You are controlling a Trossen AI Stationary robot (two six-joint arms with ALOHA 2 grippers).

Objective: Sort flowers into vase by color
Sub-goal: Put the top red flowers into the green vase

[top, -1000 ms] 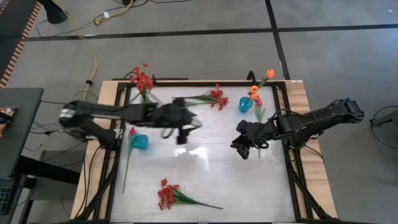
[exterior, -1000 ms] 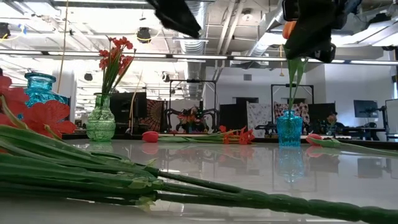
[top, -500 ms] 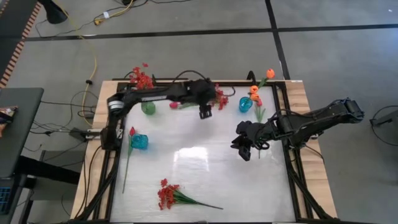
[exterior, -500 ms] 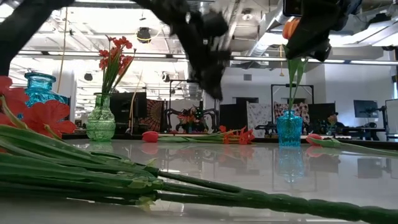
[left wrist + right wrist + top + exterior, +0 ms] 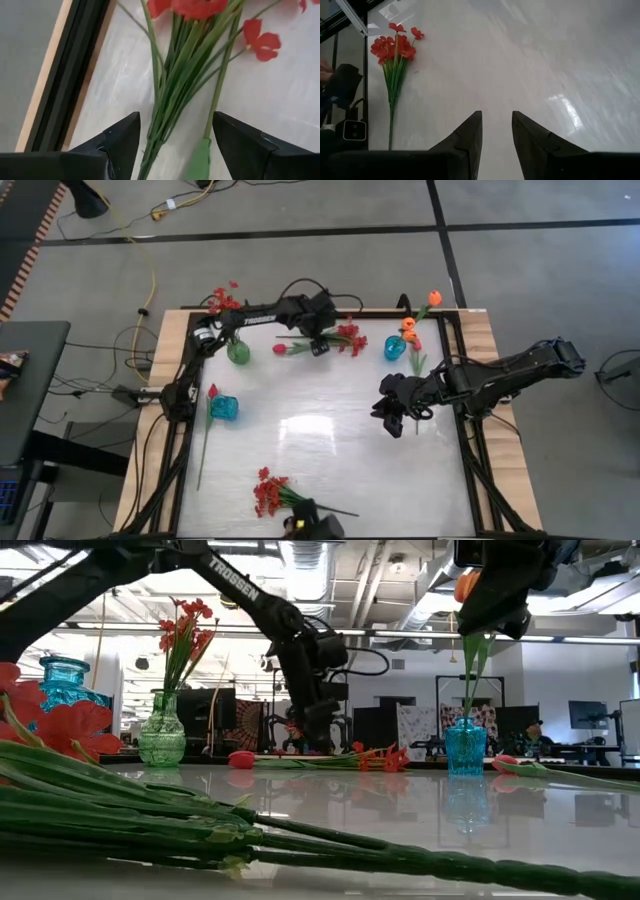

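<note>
Since moving from table center, left tool point(image 5: 318, 346) spread wide over red spray point(image 5: 345, 336); right tool point(image 5: 392, 420) slightly parted, empty.

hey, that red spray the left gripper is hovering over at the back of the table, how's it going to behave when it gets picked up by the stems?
The red spray is many thin stems, so it will probably splay or slip apart between the open fingers of the left gripper. Its bushy head looks likely to droop. It lies flat, so rolling seems unlikely.

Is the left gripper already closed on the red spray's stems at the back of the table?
No. In the left wrist view the left gripper stands open, its fingers on either side of the red spray's green stems, not touching them.
</note>
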